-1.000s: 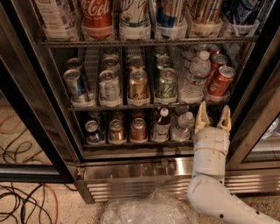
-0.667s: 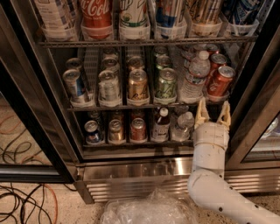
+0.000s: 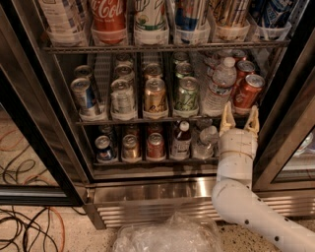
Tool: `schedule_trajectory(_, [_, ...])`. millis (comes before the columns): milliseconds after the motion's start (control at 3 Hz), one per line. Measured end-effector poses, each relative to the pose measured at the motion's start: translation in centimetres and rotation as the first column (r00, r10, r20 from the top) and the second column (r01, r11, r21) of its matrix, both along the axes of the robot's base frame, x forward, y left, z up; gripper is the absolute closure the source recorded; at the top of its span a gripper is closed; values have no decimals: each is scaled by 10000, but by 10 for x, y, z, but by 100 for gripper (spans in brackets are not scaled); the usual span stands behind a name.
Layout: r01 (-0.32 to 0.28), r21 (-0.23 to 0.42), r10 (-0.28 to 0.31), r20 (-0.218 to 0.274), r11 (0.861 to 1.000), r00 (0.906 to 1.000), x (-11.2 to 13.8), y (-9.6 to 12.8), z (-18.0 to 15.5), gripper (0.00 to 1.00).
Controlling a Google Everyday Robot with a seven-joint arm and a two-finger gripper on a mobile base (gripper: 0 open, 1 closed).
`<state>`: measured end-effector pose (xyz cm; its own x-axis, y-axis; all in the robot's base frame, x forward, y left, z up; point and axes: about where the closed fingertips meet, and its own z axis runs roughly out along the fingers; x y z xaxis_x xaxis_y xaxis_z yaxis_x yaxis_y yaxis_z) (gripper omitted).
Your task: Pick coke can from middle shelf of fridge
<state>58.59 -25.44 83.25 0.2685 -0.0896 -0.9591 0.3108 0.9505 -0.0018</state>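
The coke can (image 3: 247,90), red with a silver lid, stands tilted at the front of the rightmost lane of the middle shelf (image 3: 128,119). More red cans (image 3: 244,68) stand behind it. My gripper (image 3: 240,110) is open, its two tan fingers (image 3: 226,117) pointing up just below and in front of the coke can, at the shelf's front edge and apart from the can. The fridge (image 3: 147,194) stands open in front of me, with its ribbed steel grille at the bottom.
A water bottle (image 3: 219,86) stands just left of the coke can, then green (image 3: 186,93), gold (image 3: 155,95), silver (image 3: 122,97) and blue (image 3: 84,96) cans. A large Coca-Cola can (image 3: 108,15) is on the top shelf. The black door frame (image 3: 288,138) is close on the right. A plastic bag (image 3: 167,235) and cables (image 3: 24,216) lie on the floor.
My gripper has risen a little toward the coke can, still open. Nothing in the fridge has moved.
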Motion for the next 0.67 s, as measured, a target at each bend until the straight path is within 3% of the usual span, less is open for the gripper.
schedule_trajectory(667, [163, 217, -164, 50, 9996, 9999, 18, -10, 2, 40])
